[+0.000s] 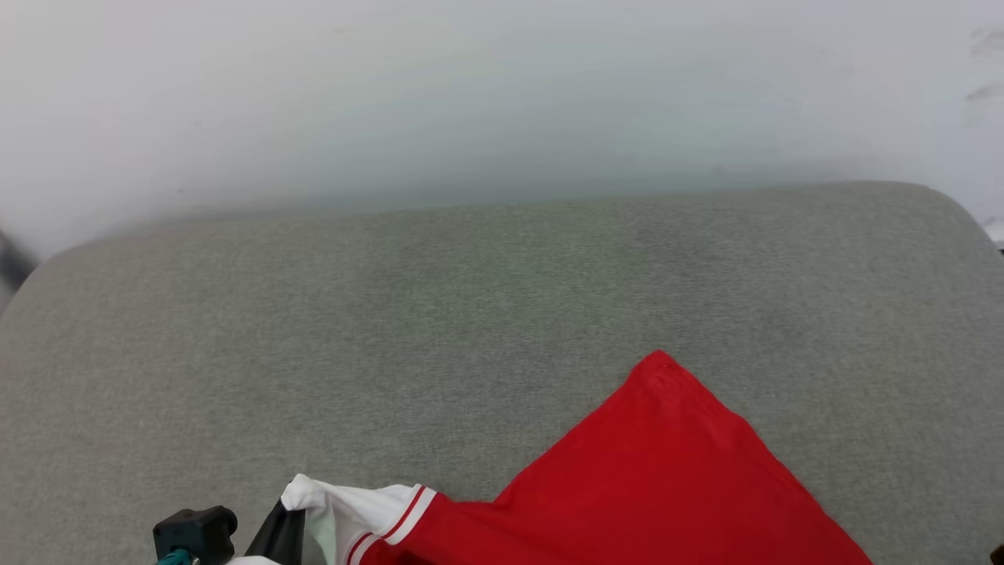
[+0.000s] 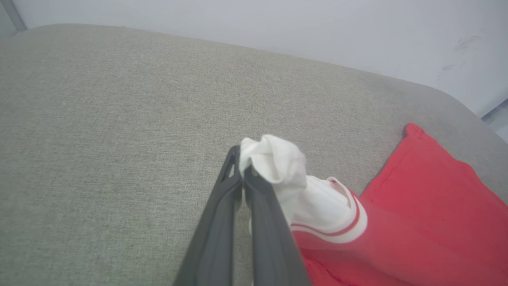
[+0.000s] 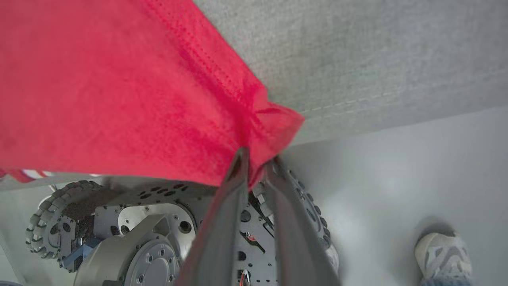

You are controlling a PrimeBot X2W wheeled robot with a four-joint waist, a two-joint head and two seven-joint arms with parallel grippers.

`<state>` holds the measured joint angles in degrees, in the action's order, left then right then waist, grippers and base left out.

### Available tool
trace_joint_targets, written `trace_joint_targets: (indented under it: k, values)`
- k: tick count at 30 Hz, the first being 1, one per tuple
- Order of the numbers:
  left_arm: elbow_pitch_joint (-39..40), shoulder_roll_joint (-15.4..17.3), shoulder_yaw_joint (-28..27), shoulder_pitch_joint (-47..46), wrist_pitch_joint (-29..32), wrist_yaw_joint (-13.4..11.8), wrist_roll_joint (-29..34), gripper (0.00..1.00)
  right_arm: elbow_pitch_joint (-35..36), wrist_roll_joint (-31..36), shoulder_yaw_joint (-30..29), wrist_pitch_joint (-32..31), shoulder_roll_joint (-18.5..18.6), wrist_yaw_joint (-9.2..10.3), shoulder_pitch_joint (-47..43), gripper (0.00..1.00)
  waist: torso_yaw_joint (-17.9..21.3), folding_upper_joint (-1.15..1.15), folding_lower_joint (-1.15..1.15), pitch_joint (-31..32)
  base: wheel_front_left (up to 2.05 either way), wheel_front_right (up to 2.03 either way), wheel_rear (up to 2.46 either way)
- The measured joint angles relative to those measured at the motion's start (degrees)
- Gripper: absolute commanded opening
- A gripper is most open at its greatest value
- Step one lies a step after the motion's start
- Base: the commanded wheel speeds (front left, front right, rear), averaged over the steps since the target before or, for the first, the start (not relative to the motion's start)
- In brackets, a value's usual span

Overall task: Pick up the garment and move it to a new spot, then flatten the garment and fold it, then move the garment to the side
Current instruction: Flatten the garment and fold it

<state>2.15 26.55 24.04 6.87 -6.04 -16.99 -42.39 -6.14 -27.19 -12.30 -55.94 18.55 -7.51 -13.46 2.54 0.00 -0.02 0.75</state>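
My fingers (image 2: 214, 238): matt dark plastic. Garment (image 1: 667, 471): thin matt cloth. Cushion (image 1: 471, 314) under garment: coarse grey weave.

Jersey-style cloth garment (image 1: 667, 471): body plain saturated red. Its bunched sleeve (image 2: 278, 159): white; cuff trim (image 2: 349, 232) white with thin red stripes. Upholstered woven surface (image 1: 471, 298): heathered grey, fine fleck, uniform. Painted wall (image 1: 471, 94): pale grey-white, a few dark scuffs. Left gripper (image 2: 241, 161) and right gripper (image 3: 258, 155): long fingers matt charcoal. Metal wheeled base (image 3: 158, 222): silver-grey, black tyres, small blue part. Fabric shoe (image 3: 442, 254): off-white with grey panels. Smooth floor (image 3: 397, 171): light grey
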Motion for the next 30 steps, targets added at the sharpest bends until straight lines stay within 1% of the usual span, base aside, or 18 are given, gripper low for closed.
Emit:
trace_joint_targets:
  k: [2,5,7,10,12,14,16,18,20,22,26,30]
  values:
    - [0.2,0.2,-0.2,0.2,0.3,-0.2,-0.1,0.00,0.7,0.0,0.6,3.6,-0.6,0.00,0.0,1.00,1.0,0.00,0.00,0.2,0.00,0.00,0.00]
    - [0.4,0.4,-0.2,0.5,0.6,-0.6,-0.2,0.00,2.2,0.0,1.2,12.0,-0.8,0.00,1.6,1.00,1.8,0.00,0.00,0.0,0.00,0.00,0.00]
    - [0.6,0.5,-0.2,0.5,0.8,-0.8,-0.2,0.00,2.9,0.4,1.2,18.9,-0.8,0.00,4.2,1.00,1.9,0.00,0.01,-0.4,0.00,0.00,0.00]
    - [1.3,0.7,-0.1,0.4,1.0,-1.0,-0.1,0.00,2.6,0.6,1.7,27.2,-0.8,0.00,8.6,1.00,1.7,0.00,0.01,-1.3,0.00,0.00,0.00]
    - [1.7,0.7,0.0,-0.2,1.1,-1.2,0.3,0.00,1.5,0.8,2.8,30.9,-0.7,0.00,12.3,1.00,1.4,0.00,0.02,-2.3,0.00,0.00,0.00]
    - [2.1,0.7,0.2,-0.9,1.2,-1.2,0.6,0.00,-0.1,0.3,5.2,31.9,-0.6,0.00,16.2,1.00,1.0,0.00,0.02,-3.4,0.00,0.00,0.00]
    - [2.4,0.5,0.4,-1.9,1.2,-1.2,0.9,0.00,-1.7,-0.3,8.1,30.9,-0.3,0.00,19.8,1.00,0.5,0.00,0.02,-4.7,0.00,0.00,0.00]
    - [2.6,0.1,0.8,-3.0,1.1,-1.2,1.3,0.00,-3.2,-0.9,11.3,27.8,0.9,0.00,23.9,1.00,-0.2,0.00,0.02,-6.0,0.00,0.00,0.00]
    - [2.9,-0.3,1.2,-4.1,1.0,-1.1,1.6,0.00,-5.0,-1.1,15.4,22.4,1.9,0.00,27.9,1.00,-0.8,0.00,0.02,-7.5,0.00,0.00,0.00]
    - [3.0,-0.7,1.6,-5.3,1.0,-1.0,1.9,0.00,-6.6,-1.3,18.8,17.0,2.1,0.00,31.5,1.00,-1.5,0.00,0.02,-9.1,0.00,0.00,0.00]
    - [2.8,-1.9,2.8,-7.9,0.9,-0.2,2.5,0.00,-10.5,-1.3,22.4,7.3,2.1,0.00,37.9,1.00,-3.3,0.00,0.03,-11.8,0.00,0.00,0.00]
    - [1.8,-3.0,3.8,-10.3,0.7,0.8,3.2,0.00,-13.8,-0.7,23.6,2.8,1.3,0.00,43.3,1.00,-5.3,0.00,0.03,-14.3,0.00,0.00,0.00]
